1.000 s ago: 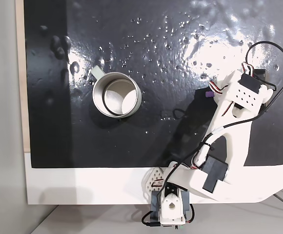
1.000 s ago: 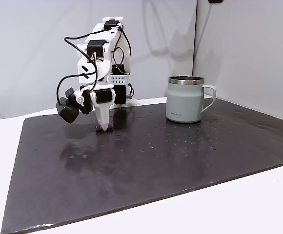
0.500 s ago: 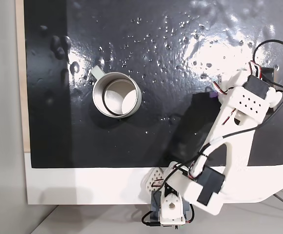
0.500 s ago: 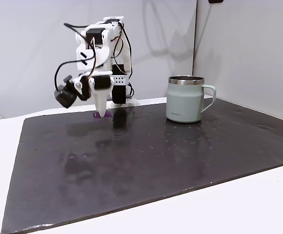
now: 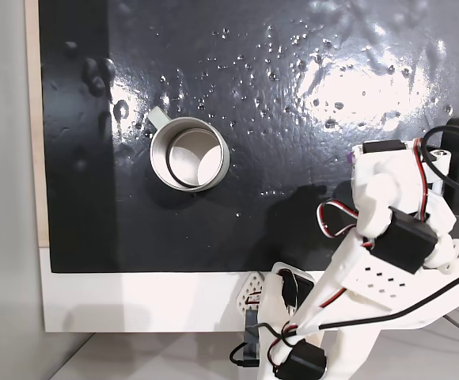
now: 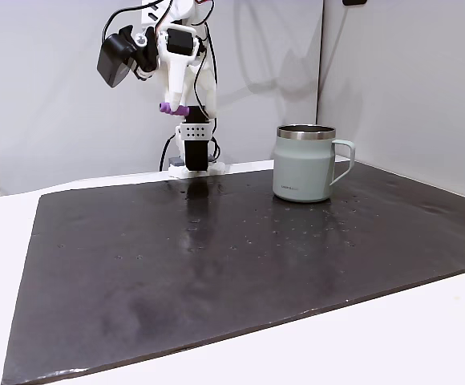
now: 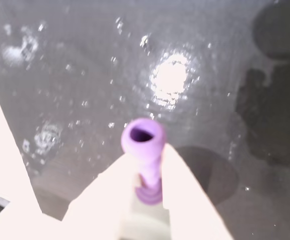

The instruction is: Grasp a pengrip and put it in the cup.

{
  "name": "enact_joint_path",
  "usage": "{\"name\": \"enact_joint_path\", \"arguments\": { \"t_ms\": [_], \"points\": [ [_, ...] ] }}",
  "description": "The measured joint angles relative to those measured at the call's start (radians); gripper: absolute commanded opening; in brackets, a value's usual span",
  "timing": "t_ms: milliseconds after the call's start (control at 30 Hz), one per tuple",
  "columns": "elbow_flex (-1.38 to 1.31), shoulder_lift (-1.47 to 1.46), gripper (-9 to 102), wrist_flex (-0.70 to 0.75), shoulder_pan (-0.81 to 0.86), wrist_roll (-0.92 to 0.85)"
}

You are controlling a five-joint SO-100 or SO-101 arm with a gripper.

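Observation:
My gripper [image 6: 174, 104] hangs high above the back left of the mat, shut on the light-purple pengrip [image 6: 173, 107], which sticks out sideways from the fingertips. In the wrist view the pengrip [image 7: 145, 149] is pinched between the two white fingers [image 7: 185, 190], its open end facing the camera, with my gripper [image 7: 148, 156] well above the wet mat. From above, the pengrip [image 5: 350, 157] shows as a small purple spot at the gripper [image 5: 356, 158], far right of the cup [image 5: 188, 153]. The silver-rimmed cup [image 6: 303, 163] stands upright and holds nothing.
A glossy black mat [image 5: 253, 79] with water drops covers the table [image 6: 425, 337]. The arm's base [image 6: 192, 156] stands at the back edge, left of the cup. White walls rise close behind.
The gripper has risen from the mat with the pengrip in it, from just above the surface to well over cup height. The cup has not moved.

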Motion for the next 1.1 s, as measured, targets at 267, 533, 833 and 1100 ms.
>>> {"name": "enact_joint_path", "arguments": {
  "t_ms": [267,533,833,1100],
  "points": [
    [-0.071,0.074,0,0.066,-0.135,0.075],
    [-0.115,0.078,0,0.146,-0.368,0.247],
    [-0.117,0.037,0,0.147,-0.653,0.417],
    [-0.114,0.017,0,0.074,-0.859,0.551]
  ]
}}
